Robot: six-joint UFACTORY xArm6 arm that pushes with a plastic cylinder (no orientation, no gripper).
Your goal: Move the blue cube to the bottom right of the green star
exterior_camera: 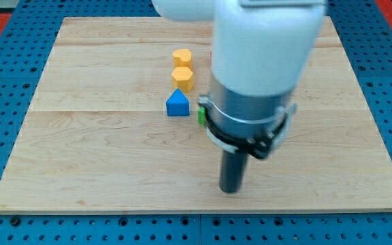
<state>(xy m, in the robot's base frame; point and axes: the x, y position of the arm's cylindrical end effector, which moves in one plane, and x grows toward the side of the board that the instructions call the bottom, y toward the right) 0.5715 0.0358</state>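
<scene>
My tip (231, 190) rests on the wooden board (101, 150) near the view's bottom, right of centre. A blue block (177, 103) with a peaked top sits up and to the left of the tip, well apart from it. A small green sliver (201, 114), likely the green star, shows just right of the blue block; the arm's body hides most of it. No blue cube can be made out; the arm covers much of the board's middle and top right.
Two yellow blocks stand above the blue block: a heart (182, 56) and a hexagonal one (182, 77) touching below it. A red edge (210, 57) peeks out beside the arm. Blue pegboard (5, 102) surrounds the board.
</scene>
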